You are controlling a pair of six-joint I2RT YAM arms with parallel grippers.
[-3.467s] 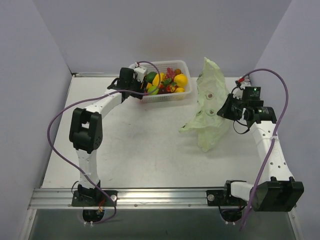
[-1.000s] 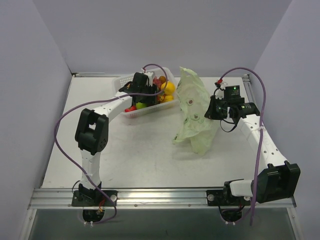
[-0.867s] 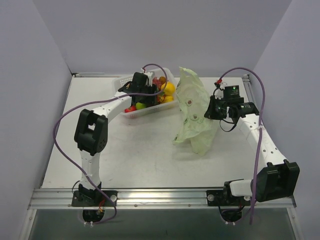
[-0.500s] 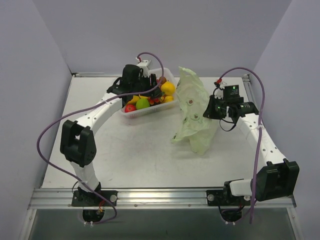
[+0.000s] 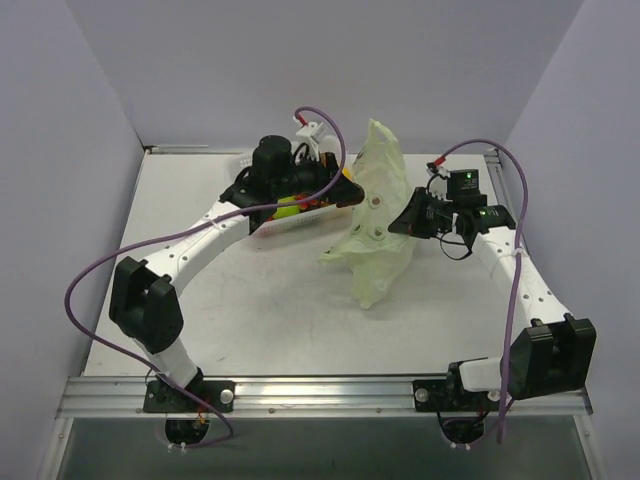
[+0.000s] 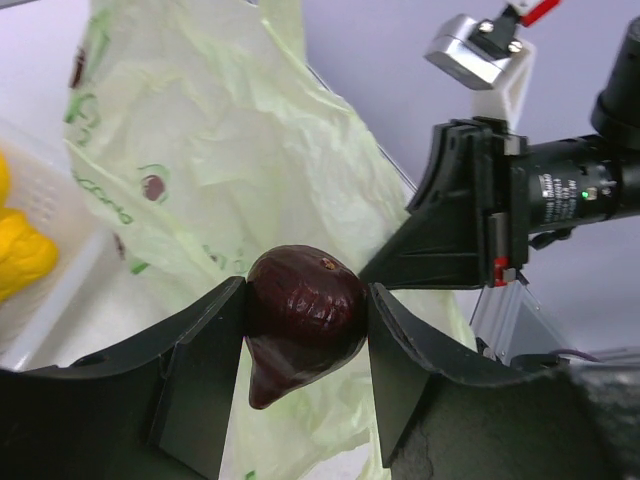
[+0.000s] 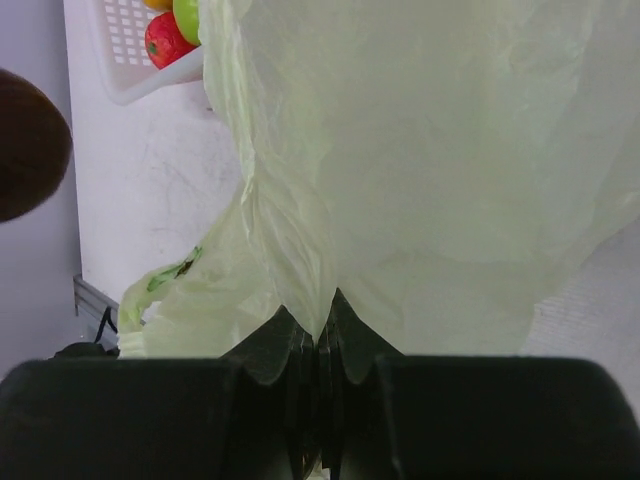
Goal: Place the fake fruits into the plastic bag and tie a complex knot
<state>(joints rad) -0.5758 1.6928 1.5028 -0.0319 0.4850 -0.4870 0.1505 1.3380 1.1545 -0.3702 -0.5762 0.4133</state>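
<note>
plastic bag (image 5: 372,215) beside white basket (image 7: 125,55), left arm (image 5: 200,238) over basket

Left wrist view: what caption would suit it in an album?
Left hand grips a dark brown fruit before the pale-green bag.

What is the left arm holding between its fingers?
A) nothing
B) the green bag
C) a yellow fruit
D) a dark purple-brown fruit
D: the left wrist view shows a dark purple-brown fruit clamped in the left gripper, with the plastic bag behind it.
</note>
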